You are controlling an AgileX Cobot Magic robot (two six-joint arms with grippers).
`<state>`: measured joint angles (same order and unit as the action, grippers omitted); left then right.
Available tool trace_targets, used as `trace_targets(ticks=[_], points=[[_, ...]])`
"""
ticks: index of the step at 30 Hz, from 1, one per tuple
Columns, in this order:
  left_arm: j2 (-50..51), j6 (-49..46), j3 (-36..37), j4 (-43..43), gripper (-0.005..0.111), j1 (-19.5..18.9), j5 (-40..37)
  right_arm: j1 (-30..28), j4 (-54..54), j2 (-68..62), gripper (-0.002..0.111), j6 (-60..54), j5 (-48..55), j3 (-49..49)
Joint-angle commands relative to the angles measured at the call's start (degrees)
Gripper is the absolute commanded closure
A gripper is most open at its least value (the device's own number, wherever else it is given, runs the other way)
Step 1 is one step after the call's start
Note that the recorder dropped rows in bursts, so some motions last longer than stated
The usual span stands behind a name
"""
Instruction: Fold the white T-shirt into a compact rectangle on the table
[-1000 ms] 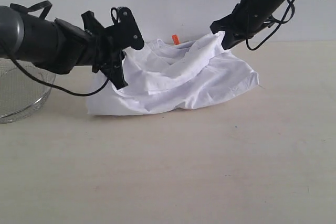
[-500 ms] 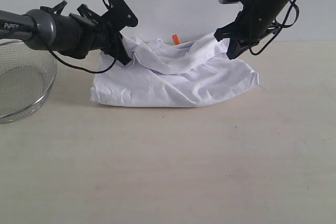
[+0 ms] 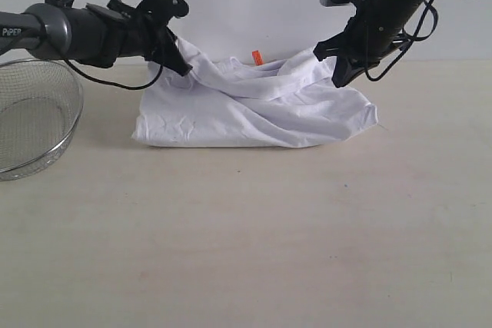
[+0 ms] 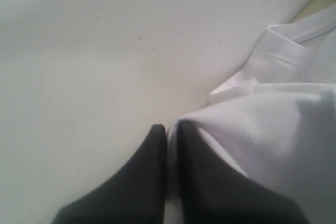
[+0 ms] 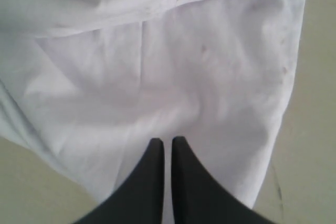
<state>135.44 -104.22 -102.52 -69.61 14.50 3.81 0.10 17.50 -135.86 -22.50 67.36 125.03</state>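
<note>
White T-shirt [image 3: 254,117] lies bunched on the table [image 3: 246,251] toward twelve o'clock, its lower layer flat and its upper layer lifted clear. The left gripper [image 3: 183,68], jaws pressed together on a pinch of cloth, holds up the shirt's ten o'clock corner. The right gripper [image 3: 338,78], shut but empty, hovers over the shirt's right part. Only the ten o'clock corner is held up, probably so the upper layer lands squarely for a fold. An orange neck tag [image 3: 257,57] shows between the grippers, and a wire basket [image 3: 31,120] sits apart at nine o'clock.
</note>
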Motion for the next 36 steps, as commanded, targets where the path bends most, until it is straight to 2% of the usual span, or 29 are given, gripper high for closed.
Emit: trace_targets(ticks=[1,4,10,12,14,21,27,29,33,34,36], points=[[1.2,2.9,-0.4,-0.4,0.102,-0.1,-1.1,-0.1,0.0,0.4,0.109,-0.2,0.4,0.3],[1.2,4.0,-0.4,-0.4,0.094,-0.2,-1.0,-0.1,0.0,0.4,0.109,-0.2,0.5,0.3],[1.2,8.3,-0.5,-0.4,0.049,-0.2,-0.5,-0.1,0.0,0.4,0.109,-0.2,0.5,0.3],[0.9,10.6,-0.5,-0.4,0.041,-0.2,0.5,-0.1,0.0,0.4,0.109,-0.2,0.8,0.3],[0.5,12.1,-0.5,-0.4,0.04,-0.2,1.5,-0.1,0.0,0.4,0.109,-0.1,1.1,0.3],[-2.5,12.1,-0.5,-0.4,0.04,-0.2,8.4,-0.1,-0.1,0.4,0.109,-0.1,0.3,0.3],[-4.1,12.1,-0.5,-0.7,0.04,-0.2,8.6,-0.1,-0.1,0.4,0.109,-0.1,-0.3,0.3],[-4.2,12.1,-0.4,-3.8,0.045,-0.2,8.3,-0.1,-0.1,0.4,0.109,-0.1,-0.3,0.3],[-5.0,9.6,0.6,-11.9,0.067,0.2,8.2,-0.1,-0.2,0.4,0.109,-0.1,-0.3,0.3],[-6.3,7.9,1.3,-14.8,0.085,0.4,8.2,-0.1,-0.8,0.4,0.109,-0.1,-0.3,0.3],[-9.0,4.7,4.0,-19.2,0.102,0.7,7.7,-0.1,-1.0,0.4,0.109,-0.1,0.5,0.3]])
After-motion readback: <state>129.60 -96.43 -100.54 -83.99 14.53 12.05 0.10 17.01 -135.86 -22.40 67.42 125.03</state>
